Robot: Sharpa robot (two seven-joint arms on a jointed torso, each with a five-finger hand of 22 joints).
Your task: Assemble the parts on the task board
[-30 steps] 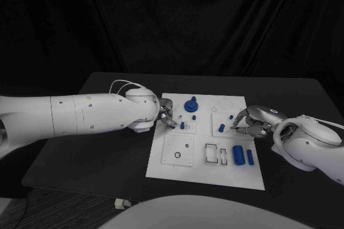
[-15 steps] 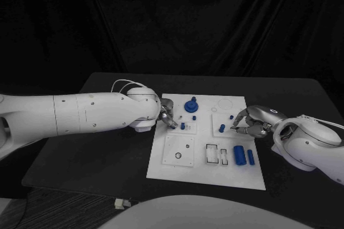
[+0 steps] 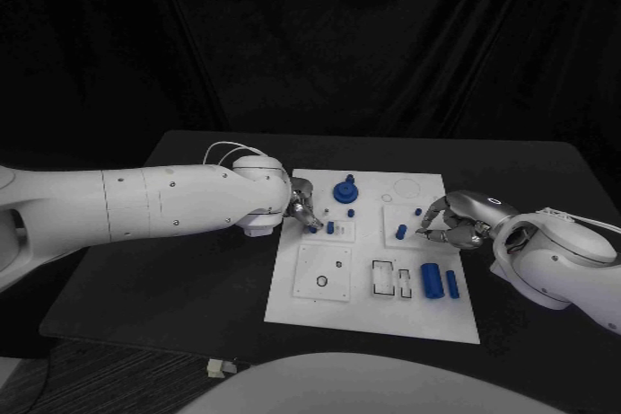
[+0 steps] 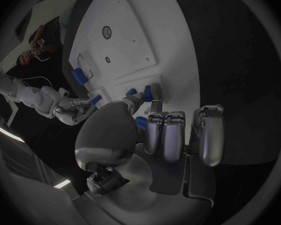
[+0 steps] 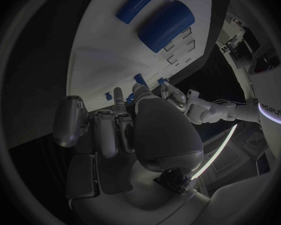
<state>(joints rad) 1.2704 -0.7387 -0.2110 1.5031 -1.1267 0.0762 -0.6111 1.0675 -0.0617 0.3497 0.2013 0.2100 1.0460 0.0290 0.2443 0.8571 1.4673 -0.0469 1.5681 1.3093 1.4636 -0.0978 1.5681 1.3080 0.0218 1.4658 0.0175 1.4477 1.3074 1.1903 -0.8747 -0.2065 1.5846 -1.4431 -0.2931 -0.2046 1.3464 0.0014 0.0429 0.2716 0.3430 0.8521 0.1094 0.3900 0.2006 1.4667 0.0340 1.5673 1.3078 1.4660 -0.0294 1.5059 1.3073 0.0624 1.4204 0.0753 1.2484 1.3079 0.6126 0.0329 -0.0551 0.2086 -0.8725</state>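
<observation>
The white task board [image 3: 375, 293] lies in the middle of the table. A blue knob [image 3: 345, 190] stands near its far edge, and two blue cylinders [image 3: 439, 281] lie at its near right. My left hand [image 3: 301, 208] hangs over the board's left edge. Its fingertips come down close beside a small blue peg [image 3: 330, 226] [image 4: 145, 91]; contact cannot be made out. My right hand [image 3: 447, 224] sits at the board's right side, its fingers curled with nothing to be seen between them. One more peg [image 3: 401, 232] stands just left of it.
Recessed square plates with holes [image 3: 324, 272] and slots [image 3: 386, 277] take up the board's near half. The black table [image 3: 194, 279] runs wide on both sides of the board. A small white thing [image 3: 217, 367] lies at the table's near edge.
My left arm has shifted slightly to the right, while its hand stays by the same peg. The right hand has not moved.
</observation>
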